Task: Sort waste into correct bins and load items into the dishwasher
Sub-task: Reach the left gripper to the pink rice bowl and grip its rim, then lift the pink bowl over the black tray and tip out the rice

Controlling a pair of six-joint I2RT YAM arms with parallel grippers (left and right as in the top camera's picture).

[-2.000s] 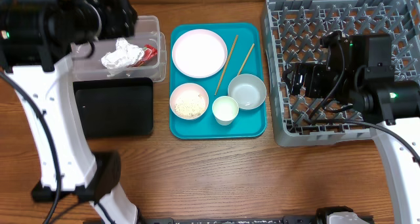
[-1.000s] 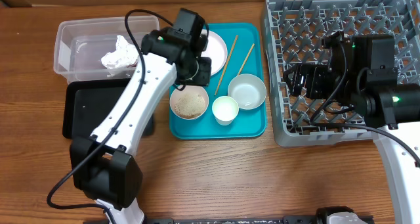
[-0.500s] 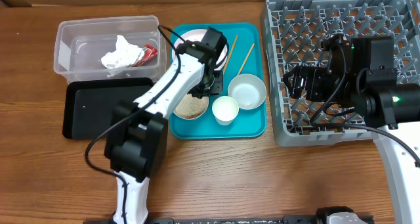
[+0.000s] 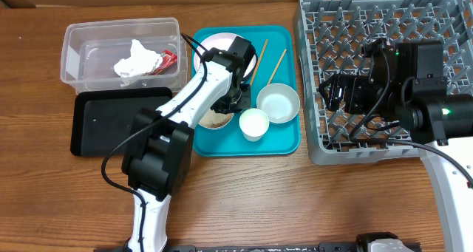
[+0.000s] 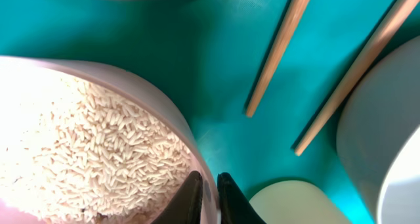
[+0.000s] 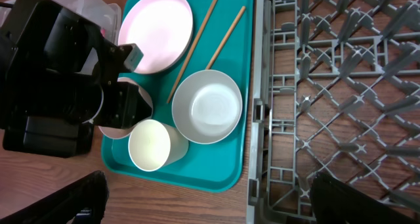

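My left gripper is shut on the right rim of the white bowl that holds loose rice, one finger inside the wall and one outside. From overhead this gripper covers most of that bowl. Two wooden chopsticks lie on the teal tray, beside an empty bowl and a small cup. The plate is partly hidden by the arm. My right gripper hangs open over the left side of the grey dish rack, empty.
A clear tub at back left holds a crumpled napkin and a red wrapper. A flat black tray lies in front of it. The teal tray sits between these and the rack.
My left arm swung from the clear tub over to the teal tray, and its jaws closed on the rice bowl's rim. The right arm has not moved.
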